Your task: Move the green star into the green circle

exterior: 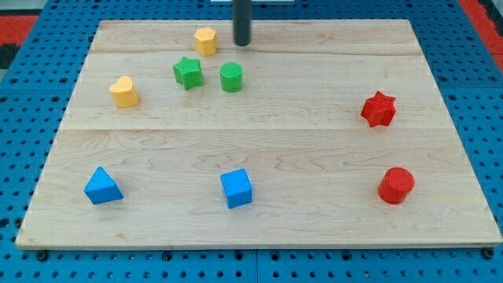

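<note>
The green star [188,72] lies on the wooden board [314,157] at the upper left. The green circle [231,77], a short cylinder, stands just to its right with a small gap between them. My tip [242,44] is at the view's top, just above and slightly right of the green circle and up-right of the star. It touches no block.
A yellow hexagon [206,40] sits left of my tip. A yellow heart [124,91] lies left of the star. A blue triangle [103,186] and blue cube [236,188] sit near the bottom. A red star [379,109] and red cylinder [396,185] are at the right.
</note>
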Tool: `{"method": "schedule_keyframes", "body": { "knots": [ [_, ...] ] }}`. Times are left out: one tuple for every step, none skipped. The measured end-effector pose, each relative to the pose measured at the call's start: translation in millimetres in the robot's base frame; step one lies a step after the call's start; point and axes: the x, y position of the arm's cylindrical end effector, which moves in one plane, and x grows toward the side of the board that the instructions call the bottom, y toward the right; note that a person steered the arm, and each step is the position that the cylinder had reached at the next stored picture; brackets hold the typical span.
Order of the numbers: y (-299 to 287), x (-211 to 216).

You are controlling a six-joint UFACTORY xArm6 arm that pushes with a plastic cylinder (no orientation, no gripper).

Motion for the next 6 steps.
{"method": "schedule_keyframes", "body": {
  "knots": [
    [-86,0],
    [-104,0],
    [-106,31],
    [-110,67],
    [-30,89],
    [-19,104]
  ]
}}
